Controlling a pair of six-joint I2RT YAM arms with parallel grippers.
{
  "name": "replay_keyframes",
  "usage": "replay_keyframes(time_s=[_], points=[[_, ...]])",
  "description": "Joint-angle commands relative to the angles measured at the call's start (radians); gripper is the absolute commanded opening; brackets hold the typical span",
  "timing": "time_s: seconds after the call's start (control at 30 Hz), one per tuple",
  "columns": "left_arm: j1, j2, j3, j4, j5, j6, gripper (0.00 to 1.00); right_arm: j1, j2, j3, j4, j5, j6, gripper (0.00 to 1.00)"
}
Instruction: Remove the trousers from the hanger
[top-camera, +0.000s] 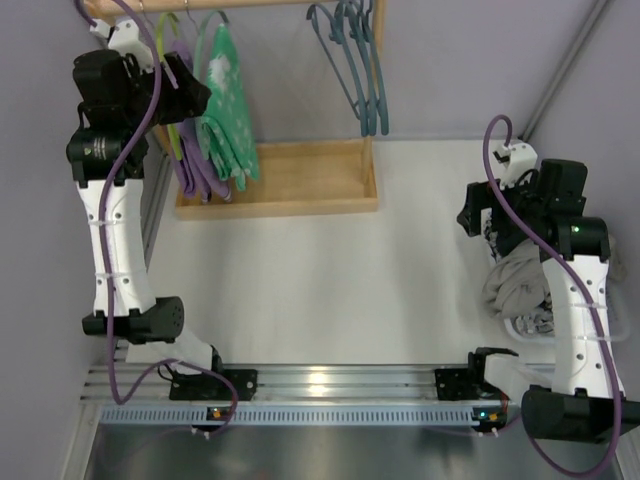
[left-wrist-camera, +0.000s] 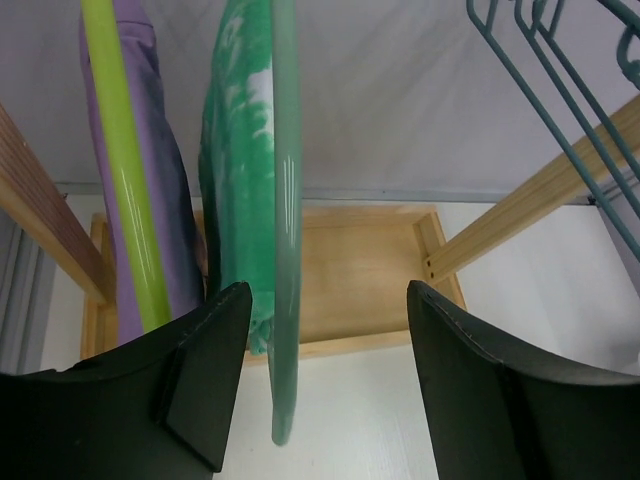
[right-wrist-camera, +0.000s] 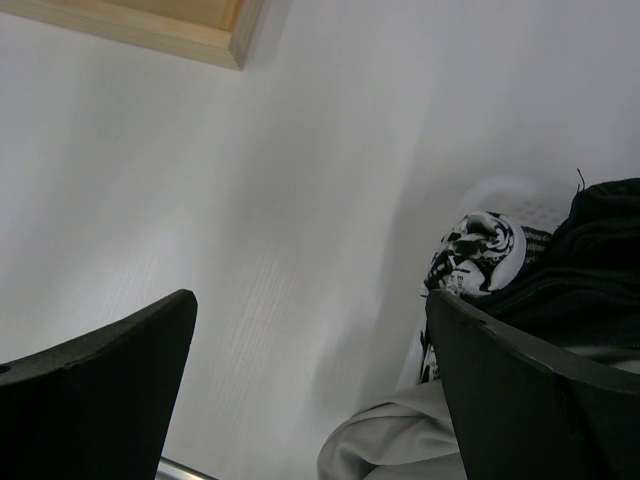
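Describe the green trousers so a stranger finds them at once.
Find the wooden rack at the table's far edge; two garments hang at its left end. The green trousers are the right-hand one, mint with white blotches; the lilac trousers beside them are plain.

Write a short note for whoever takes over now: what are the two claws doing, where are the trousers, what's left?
Left gripper: open, jaws either side of the green hanger, not clamped.
Right gripper: open, empty, above the table by the laundry heap.
Green trousers and purple trousers both hang on the rack.
Done: nothing off yet. Left: take both off their hangers.
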Motion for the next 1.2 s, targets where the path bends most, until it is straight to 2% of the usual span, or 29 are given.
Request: replay_keyframes(time_s=[0.0,0.13,0.5,0.77,0.87,0.9,1.0,1.03,1.1,1.17], points=[[-0.003,0.043,0.049,0.141,-0.054,-0.046,0.69,0.012,0.002,0.042,0.026,0.011,0.003,0.99],[-0.015,0.121,0.110,0.144,-0.077,-0.037,0.68,0.012,0.002,0.036,0.029,0.011,0.003,0.99],[-0.063,0.222,0.120,0.199,-0.135,0.005,0.63,0.012,0.011,0.039,0.036,0.009,0.001,0.99],[-0.083,0.270,0.150,0.257,-0.164,0.029,0.50,0.012,-0.006,0.023,0.031,0.014,-0.008,0.99],[-0.087,0.282,0.160,0.262,-0.171,0.034,0.40,0.012,-0.011,0.021,0.032,0.022,-0.014,0.99],[-0.087,0.285,0.163,0.267,-0.181,0.031,0.31,0.012,-0.011,0.024,0.034,0.022,-0.014,0.99],[-0.087,0.285,0.169,0.277,-0.181,0.019,0.20,0.012,-0.012,0.030,0.031,0.022,-0.014,0.99],[-0.089,0.282,0.169,0.279,-0.180,0.017,0.12,0.012,-0.012,0.030,0.032,0.020,-0.014,0.99],[-0.089,0.276,0.178,0.296,-0.181,0.009,0.03,0.012,-0.015,0.038,0.031,0.017,-0.014,0.99],[-0.090,0.261,0.186,0.311,-0.181,0.003,0.00,0.012,-0.017,0.045,0.034,0.013,-0.014,0.99]])
